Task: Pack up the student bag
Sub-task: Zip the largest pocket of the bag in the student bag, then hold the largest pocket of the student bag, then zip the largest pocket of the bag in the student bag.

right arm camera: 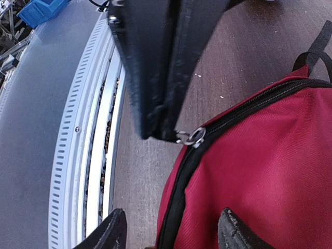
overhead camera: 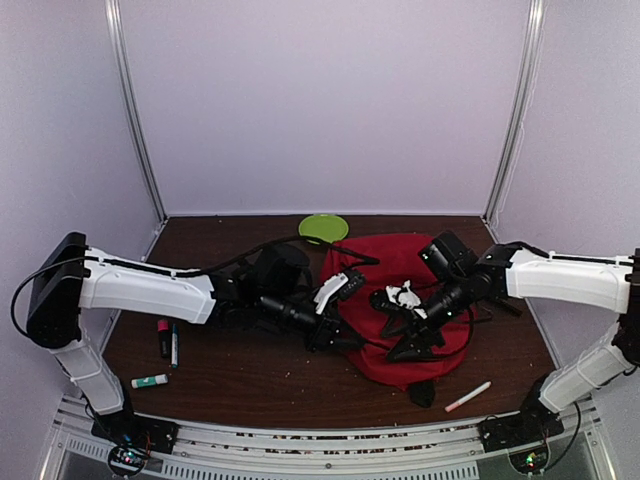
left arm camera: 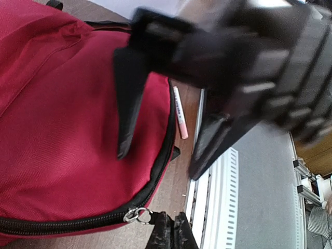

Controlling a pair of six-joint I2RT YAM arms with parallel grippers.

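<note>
Red backpack lies on the bench, your left tool pinched shut on its zipper ring, your right tool released, jaws apart, beside it.

Saw the right gripper only as a blur from the left wrist. Could not read the print on the pink pen. Found the student bag cut off at the left edge.

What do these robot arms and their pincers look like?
Both the left arm and right arm have smooth white shells between black joints, with thin black cables looping alongside. The left gripper and right gripper are black, each with two flat, tapering fingers.
</note>
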